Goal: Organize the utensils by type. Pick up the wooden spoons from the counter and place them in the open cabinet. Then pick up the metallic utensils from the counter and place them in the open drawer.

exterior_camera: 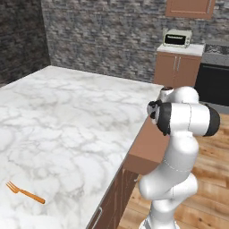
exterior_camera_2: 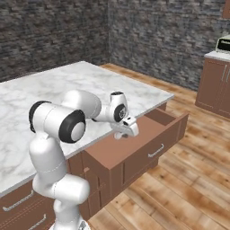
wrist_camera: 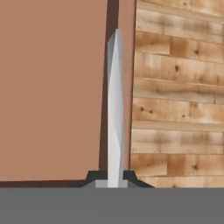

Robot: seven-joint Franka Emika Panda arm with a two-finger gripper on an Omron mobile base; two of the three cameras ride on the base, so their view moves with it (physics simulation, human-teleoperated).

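My gripper (wrist_camera: pixel 114 179) is shut on the small silvery-white spoon (wrist_camera: pixel 115 109), which sticks straight out from the fingertips. The spoon hangs over the front wall of the open drawer (wrist_camera: pixel 52 87), with the plain brown bottom on one side and wooden floor on the other. From the right base view the gripper (exterior_camera_2: pixel 122 134) points down over the pulled-out drawer (exterior_camera_2: pixel 155 150) beside the counter (exterior_camera_2: pixel 45 94). The orange-brown fork (exterior_camera: pixel 24 193) lies on the counter (exterior_camera: pixel 67 116) near its front left.
A second counter with a toaster oven (exterior_camera: pixel 177 38) and a dark stove (exterior_camera: pixel 214 76) stands against the far stone wall, under a reddish-brown wall cabinet (exterior_camera: pixel 190 8). Wooden floor (exterior_camera_2: pixel 188 188) spreads in front of the drawer.
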